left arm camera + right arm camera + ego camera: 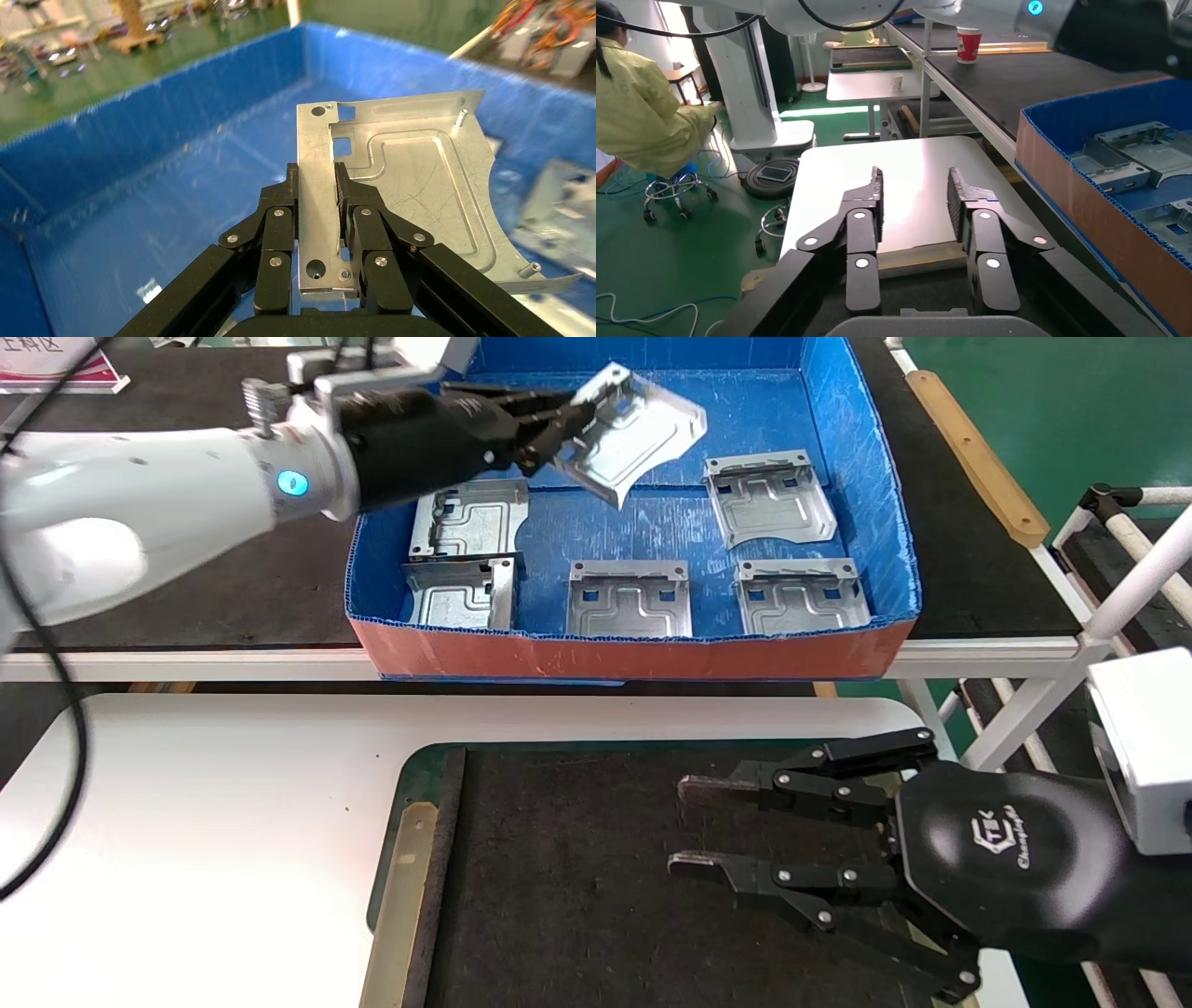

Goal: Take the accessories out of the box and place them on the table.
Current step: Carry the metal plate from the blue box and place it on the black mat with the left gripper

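My left gripper point(570, 413) is shut on the flange edge of one silver-grey accessory plate point(638, 430) and holds it tilted in the air above the box point(633, 658). In the left wrist view the plate point(415, 182) stands between the gripper point(316, 175) jaws. Several more accessory plates lie on the blue floor of the box, among them one at the front middle point(630, 600) and one at the right point(768, 497). My right gripper point(687, 829) is open and empty over the black felt mat point(559, 887) of the white table point(214, 822); the right wrist view point(914, 188) shows the same.
The box sits on a dark felt-covered table point(968, 551) behind the white table. A tan strip point(400, 905) edges the mat's left side. A white tube frame point(1127, 589) stands at the right. A person in yellow point(645, 112) sits far off.
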Robot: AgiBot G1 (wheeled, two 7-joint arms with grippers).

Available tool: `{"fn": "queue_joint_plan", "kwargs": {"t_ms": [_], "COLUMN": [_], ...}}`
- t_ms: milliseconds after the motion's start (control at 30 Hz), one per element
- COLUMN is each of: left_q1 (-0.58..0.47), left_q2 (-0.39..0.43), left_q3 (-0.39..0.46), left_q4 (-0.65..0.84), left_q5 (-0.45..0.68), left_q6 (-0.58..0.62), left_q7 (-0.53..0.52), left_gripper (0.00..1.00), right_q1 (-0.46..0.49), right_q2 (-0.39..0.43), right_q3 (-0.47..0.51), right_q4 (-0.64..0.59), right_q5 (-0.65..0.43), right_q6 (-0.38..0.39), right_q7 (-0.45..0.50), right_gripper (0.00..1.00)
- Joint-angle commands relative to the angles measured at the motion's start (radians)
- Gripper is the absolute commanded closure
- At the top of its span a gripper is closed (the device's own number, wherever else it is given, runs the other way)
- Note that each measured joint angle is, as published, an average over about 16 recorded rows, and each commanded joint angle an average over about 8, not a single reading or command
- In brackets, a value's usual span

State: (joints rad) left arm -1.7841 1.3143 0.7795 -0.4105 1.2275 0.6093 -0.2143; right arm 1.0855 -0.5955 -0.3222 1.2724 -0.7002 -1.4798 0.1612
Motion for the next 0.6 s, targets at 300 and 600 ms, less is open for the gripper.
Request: {"fn": "queue_joint_plan", "kwargs": {"t_ms": [300,600], "left_q1": [-0.011,0.015], "left_q2": [-0.092,-0.185], "left_q3": [-0.074,-0.125], "left_q4": [-0.054,-0.08], "left_q5": [-0.121,-0.215], "left_q6": [0.212,0.457], "left_q7": [0.114,0.238], "left_gripper": [1.0,1.0], "right_q1": [0.0,0.0], "right_q2": [0.0,0.0], "right_q3": [0.0,-0.001], "right_q4": [0.0,0.0], "right_q5": [0.0,0.0], "right_q6": [0.0,0.0], "right_q7": [0.0,0.0], "right_gripper": [0.0,0.0]}}
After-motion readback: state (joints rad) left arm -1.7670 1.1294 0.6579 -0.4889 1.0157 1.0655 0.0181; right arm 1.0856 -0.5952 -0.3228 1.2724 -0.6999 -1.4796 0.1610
